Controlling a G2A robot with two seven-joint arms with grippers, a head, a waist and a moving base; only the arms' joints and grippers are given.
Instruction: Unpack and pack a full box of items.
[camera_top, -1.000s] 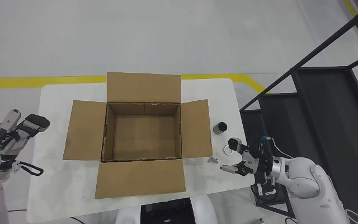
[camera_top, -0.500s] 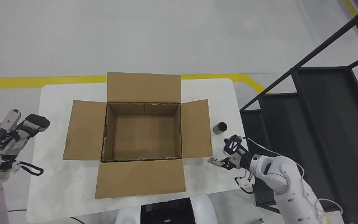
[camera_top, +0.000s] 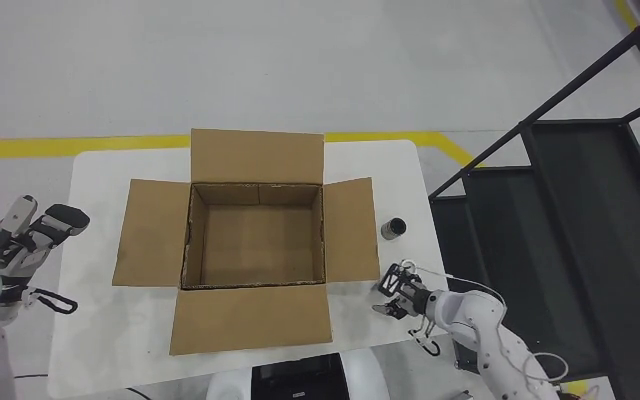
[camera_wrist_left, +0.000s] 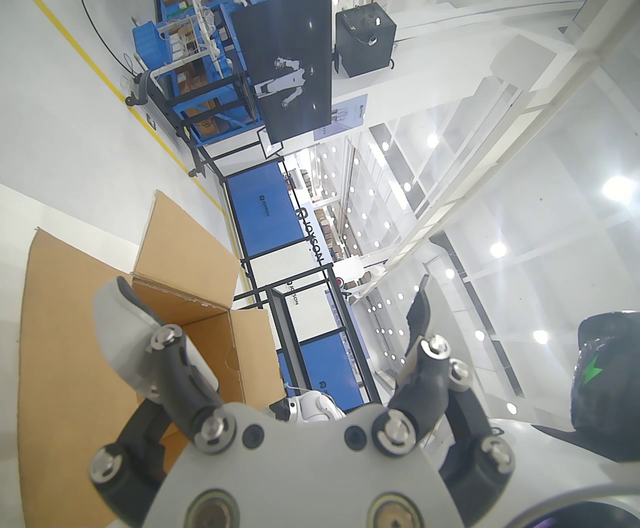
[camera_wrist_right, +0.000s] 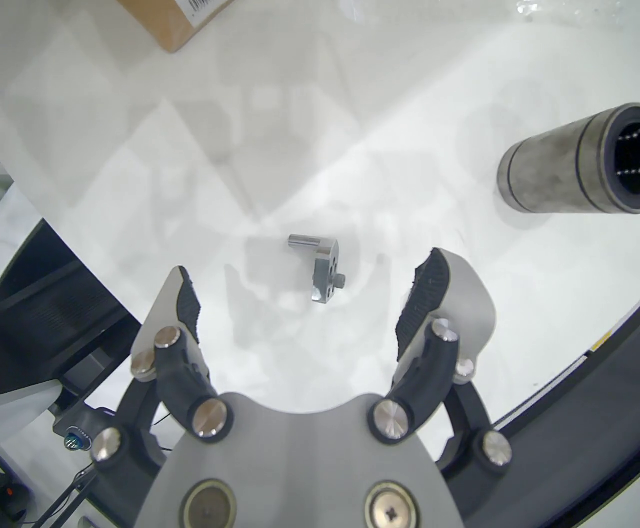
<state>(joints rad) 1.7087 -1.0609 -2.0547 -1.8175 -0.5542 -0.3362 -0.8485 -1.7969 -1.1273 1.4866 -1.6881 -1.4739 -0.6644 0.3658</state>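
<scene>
An open cardboard box (camera_top: 255, 245) stands in the middle of the white table (camera_top: 100, 180), all flaps folded out and its inside bare. On the table off the box's right flap lies a small grey metal bracket (camera_wrist_right: 324, 268) with a short pin. My right gripper (camera_wrist_right: 305, 295) hovers just above it, open, with the bracket lying between the fingertips and touching neither. In the top view the right gripper (camera_top: 388, 297) is at the table's front right. My left gripper (camera_wrist_left: 270, 320) is open and holds nothing, raised off the table's left side, its arm (camera_top: 30, 240) still.
A steel cylinder (camera_wrist_right: 570, 167) with a hollow bore stands upright to the right of the box, also the cylinder (camera_top: 394, 229) in the top view. The right flap's corner (camera_wrist_right: 185, 20) is close by. A black stair frame (camera_top: 540, 190) stands right of the table.
My right gripper has moved left from the table's right edge toward the box's right flap and now sits over the small bracket. The left arm has not moved.
</scene>
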